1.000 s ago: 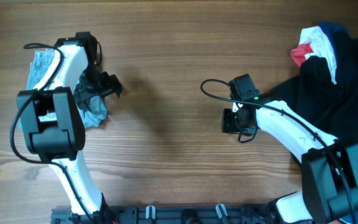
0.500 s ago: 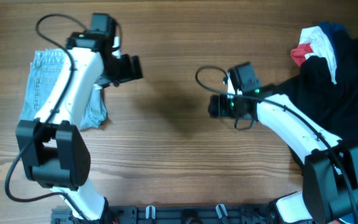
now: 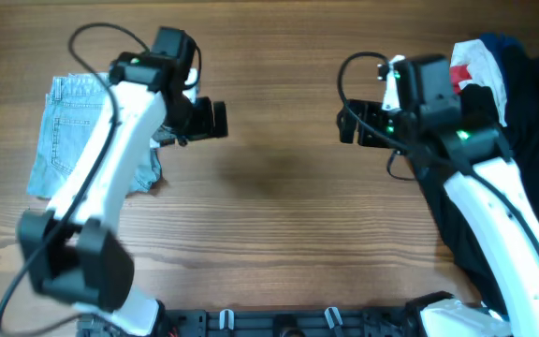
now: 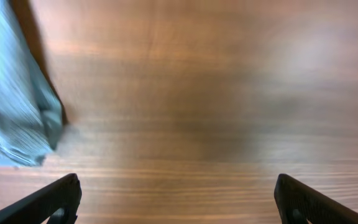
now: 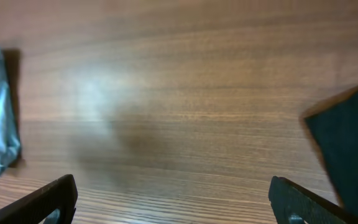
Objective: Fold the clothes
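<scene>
Denim jeans (image 3: 71, 131) lie folded flat at left side of table (image 3: 269, 225); that piece looks done.
Heap of black, white, red, navy garments (image 3: 522, 89) at right edge is unfolded, all left to do.
Left gripper (image 3: 211, 120) and right gripper (image 3: 348, 124): fingers spread wide, holding nothing, above mid-table.

jeans (image 3: 68, 131): faded denim cloth | table (image 3: 269, 234): matt grained wood | heap (image 3: 531, 84): soft cloth

Hidden and cut off
The left arm (image 3: 110, 140) covers one side of the jeans (image 3: 64, 131); the clothes heap (image 3: 531, 94) runs off the overhead edge; both wrist views are blurred.
</scene>
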Robot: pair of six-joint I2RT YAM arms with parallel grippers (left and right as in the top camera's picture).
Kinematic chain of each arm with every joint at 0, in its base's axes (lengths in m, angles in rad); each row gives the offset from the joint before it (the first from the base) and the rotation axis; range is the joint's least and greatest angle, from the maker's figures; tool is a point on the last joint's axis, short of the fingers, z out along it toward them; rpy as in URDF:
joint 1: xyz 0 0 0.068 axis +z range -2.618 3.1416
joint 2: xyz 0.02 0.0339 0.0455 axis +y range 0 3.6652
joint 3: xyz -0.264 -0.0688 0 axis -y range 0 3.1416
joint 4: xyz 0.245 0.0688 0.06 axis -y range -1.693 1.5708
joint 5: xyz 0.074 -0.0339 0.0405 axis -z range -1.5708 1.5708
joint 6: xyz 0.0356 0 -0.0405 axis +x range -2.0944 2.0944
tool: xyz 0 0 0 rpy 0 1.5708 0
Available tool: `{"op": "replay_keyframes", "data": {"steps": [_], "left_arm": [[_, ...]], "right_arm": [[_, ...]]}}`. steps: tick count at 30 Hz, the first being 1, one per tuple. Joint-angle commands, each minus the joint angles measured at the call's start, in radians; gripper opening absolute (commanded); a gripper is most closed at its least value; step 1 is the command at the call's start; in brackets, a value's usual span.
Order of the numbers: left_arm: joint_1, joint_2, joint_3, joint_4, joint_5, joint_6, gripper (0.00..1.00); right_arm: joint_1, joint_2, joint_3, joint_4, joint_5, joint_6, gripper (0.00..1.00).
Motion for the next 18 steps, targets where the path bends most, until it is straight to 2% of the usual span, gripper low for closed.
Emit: {"op": "replay_keyframes", "data": {"steps": [1,7,10,15,18], "left_arm": [[0.005,-0.062,0.003,0.076,-0.045,0.05,1.0],[0.119,0.09,-0.007,0.17,-0.068,0.056,1.0],[0.185,0.184,-0.007,0.22,-0.031,0.109,1.0],[0.219,0.311,-0.007,0.266,-0.005,0.19,1.0],[0.221,0.37,-0.007,0.266,-0.01,0.2,1.0]], "right_arm": [[0.002,-0.016,0.007,-0.023,0.031,0.016,1.0],[0.002,0.015,-0.021,-0.053,0.028,0.016,1.0],[0.002,0.016,-0.048,-0.04,0.028,0.016,0.99],[0.002,0.016,-0.072,-0.027,0.027,0.017,0.99],[0.002,0.016,-0.072,-0.022,0.028,0.016,1.0]]}}
